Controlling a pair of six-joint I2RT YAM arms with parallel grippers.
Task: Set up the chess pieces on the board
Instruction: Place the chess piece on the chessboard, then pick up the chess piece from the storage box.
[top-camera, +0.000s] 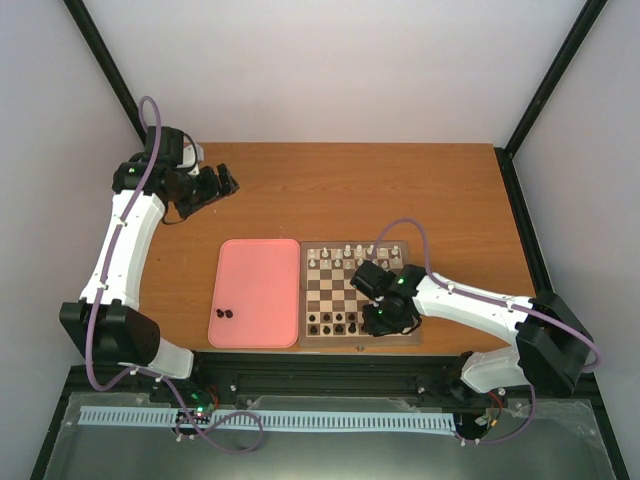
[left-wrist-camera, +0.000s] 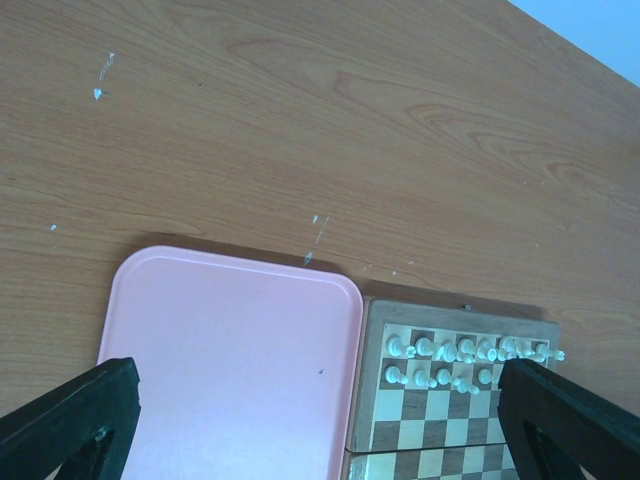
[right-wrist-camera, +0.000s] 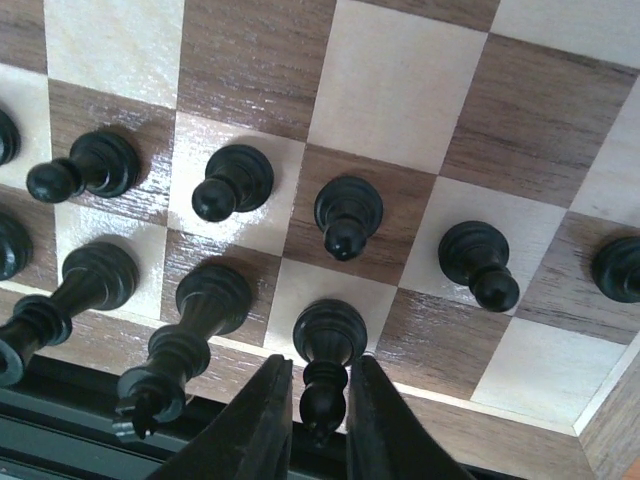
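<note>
The wooden chessboard (top-camera: 330, 290) lies right of centre, also in the left wrist view (left-wrist-camera: 440, 420). Black chess pieces (top-camera: 335, 322) stand in its two near rows, seen close in the right wrist view (right-wrist-camera: 345, 212). Two more black pieces (top-camera: 226, 314) lie in the pink tray (top-camera: 255, 275). My right gripper (top-camera: 385, 318) hangs over the near row. Its fingers (right-wrist-camera: 265, 420) straddle the head of a black bishop (right-wrist-camera: 328, 350) that stands on a back-row square, with a thin gap showing on the left. My left gripper (top-camera: 222, 183) is open and empty, high over the far left of the table.
White pieces (top-camera: 350, 252) fill the board's two far rows (left-wrist-camera: 460, 360). The pink tray (left-wrist-camera: 230, 350) lies against the board's left side. Black frame posts rise at the table's far corners. The board's near edge is close to the table's front rail.
</note>
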